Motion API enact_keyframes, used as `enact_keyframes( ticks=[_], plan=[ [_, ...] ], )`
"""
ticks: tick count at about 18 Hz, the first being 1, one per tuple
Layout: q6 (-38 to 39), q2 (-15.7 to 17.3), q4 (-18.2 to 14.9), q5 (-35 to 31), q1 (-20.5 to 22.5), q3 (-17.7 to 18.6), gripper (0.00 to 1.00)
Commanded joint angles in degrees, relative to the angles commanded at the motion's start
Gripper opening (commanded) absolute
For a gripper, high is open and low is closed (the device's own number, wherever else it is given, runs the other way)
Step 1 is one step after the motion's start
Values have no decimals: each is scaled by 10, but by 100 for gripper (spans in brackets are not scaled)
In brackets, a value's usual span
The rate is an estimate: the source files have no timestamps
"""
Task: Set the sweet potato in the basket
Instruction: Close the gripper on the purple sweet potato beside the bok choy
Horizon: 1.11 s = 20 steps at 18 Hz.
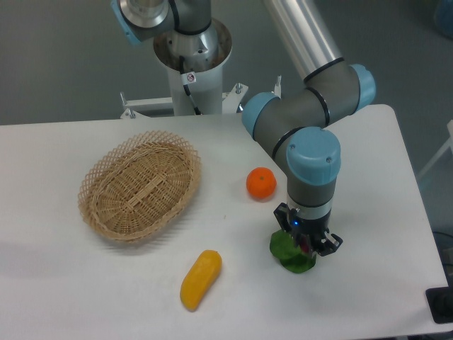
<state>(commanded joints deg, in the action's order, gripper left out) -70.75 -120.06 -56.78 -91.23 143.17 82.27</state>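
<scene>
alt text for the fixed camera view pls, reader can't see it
A robot arm's gripper reaches down over a green item at the right front of a white table. An empty wicker basket sits at the left, an orange near the middle, and a yellow-orange oblong item at the front. The oblong item looks like a sweet potato.

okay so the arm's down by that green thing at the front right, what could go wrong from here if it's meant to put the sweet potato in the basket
1. The gripper is down on a green item, and the sweet potato looks to be the oblong item at the front; the arm may grab the wrong thing.
2. Heading to the basket, the arm could knock the orange fruit, which sits close by.
3. Its jaws are partly open, so grip is uncertain.
</scene>
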Motion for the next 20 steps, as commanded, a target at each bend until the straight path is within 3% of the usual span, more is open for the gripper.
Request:
enact_keyframes(
  ticks=[20],
  plan=[
    [7,-4,-1,2,3,1,33]
  ],
)
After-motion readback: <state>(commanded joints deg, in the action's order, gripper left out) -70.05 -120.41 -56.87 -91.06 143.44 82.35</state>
